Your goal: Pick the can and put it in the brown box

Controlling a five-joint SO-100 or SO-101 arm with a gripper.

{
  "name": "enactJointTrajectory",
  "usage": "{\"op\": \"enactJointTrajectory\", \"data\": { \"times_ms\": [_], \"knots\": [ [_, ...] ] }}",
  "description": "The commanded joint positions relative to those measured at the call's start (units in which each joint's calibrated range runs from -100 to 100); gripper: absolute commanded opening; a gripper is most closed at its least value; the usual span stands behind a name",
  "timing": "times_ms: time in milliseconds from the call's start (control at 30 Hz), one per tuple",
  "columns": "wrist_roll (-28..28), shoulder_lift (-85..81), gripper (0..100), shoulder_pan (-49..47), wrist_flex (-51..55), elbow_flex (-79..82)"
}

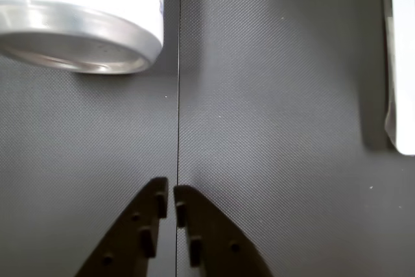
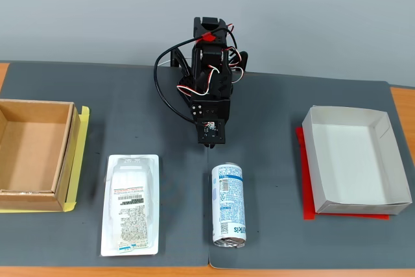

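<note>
The gripper [image 1: 171, 194] is hanging over bare dark mat [image 1: 272, 95], its two black fingertips almost meeting with only a thin slit between them, gripping nothing. The can [image 1: 84, 11] is lying on its side ahead of the fingertips and off to the left in the wrist view, well apart from them, its silver metal end [image 1: 78, 47] facing the camera. In the fixed view the can [image 2: 229, 204] is lying just below the arm [image 2: 209, 89], lengthwise toward the table's near edge, silver end nearest the camera. Its white wall is carrying light-blue print; small blue characters are showing in the wrist view but are too blurred to read. The brown box [image 2: 35, 154], shallow tan cardboard with low walls, is sitting far to the gripper's left in the fixed view on a yellow sheet [image 2: 81, 160]. A flat white blister pack [image 2: 130, 204] with a barcode label is lying between that box and the can. A white shallow box [image 2: 355, 160] is sitting on a red sheet [image 2: 305, 180] at the right. The mat is showing a fine woven texture and a straight seam [image 1: 178, 95] running up from between the fingertips.
</note>
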Motion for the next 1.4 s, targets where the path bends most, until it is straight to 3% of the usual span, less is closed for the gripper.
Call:
{"op": "enactJointTrajectory", "data": {
  "times_ms": [0,1000,1367],
  "knots": [
    [0.1,-0.2,1,0.2,0.0,-2.9],
    [0.2,0.4,1,-0.4,0.0,-3.5],
    [0.3,18.4,2,-0.5,-0.2,-24.1]
  ]
}}
